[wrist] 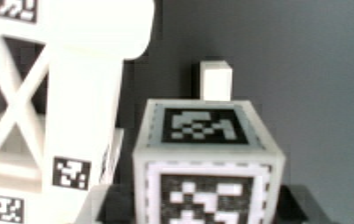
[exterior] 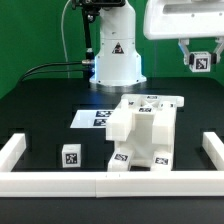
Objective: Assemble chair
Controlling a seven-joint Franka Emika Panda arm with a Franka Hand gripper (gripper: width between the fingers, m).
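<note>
My gripper [exterior: 200, 58] hangs high at the exterior view's right, shut on a small white tagged chair block [exterior: 200, 64]. In the wrist view that block [wrist: 206, 140] fills the middle, showing two black-and-white tags, with the dark fingers [wrist: 142, 198] pressed against both its sides and my gripper [wrist: 209, 208] closed on it. The partly built chair [exterior: 145, 128], a blocky white body with tags, stands on the black table in the middle. Another loose tagged cube [exterior: 70, 157] sits near the front at the exterior view's left.
The marker board [exterior: 92, 118] lies flat to the left of the chair in the exterior view. A white border rail [exterior: 100, 182] runs along the front and up both sides. The arm's base [exterior: 116, 62] stands at the back. A white cross-braced tagged part [wrist: 49, 95] looms beside the held block in the wrist view.
</note>
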